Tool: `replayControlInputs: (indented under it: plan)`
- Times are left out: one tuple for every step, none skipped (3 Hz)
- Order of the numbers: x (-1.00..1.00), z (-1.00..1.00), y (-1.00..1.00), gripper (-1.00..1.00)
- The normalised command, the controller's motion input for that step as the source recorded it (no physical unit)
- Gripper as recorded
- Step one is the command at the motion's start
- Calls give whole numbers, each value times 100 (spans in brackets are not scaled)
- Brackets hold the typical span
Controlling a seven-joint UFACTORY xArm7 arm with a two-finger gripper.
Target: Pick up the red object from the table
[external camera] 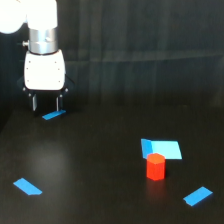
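The red object [156, 166] is a small red-orange block standing upright on the black table [100, 175], toward the exterior view's lower right. Directly behind it, touching or nearly so, lies a flat blue piece [161, 148]. My gripper [46, 104] hangs from the white arm at the upper left, far from the block. Its two thin fingers point down with a gap between them and nothing held, so it is open. Just below the fingertips lies a small blue strip [53, 115].
Two more flat blue pieces lie on the table: one at the lower left [27, 187] and one at the lower right [198, 196]. A dark backdrop rises behind the table.
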Motion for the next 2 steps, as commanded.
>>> replayControlInputs:
  plan:
    - [25, -19, -9, 100]
    - [54, -22, -19, 100]
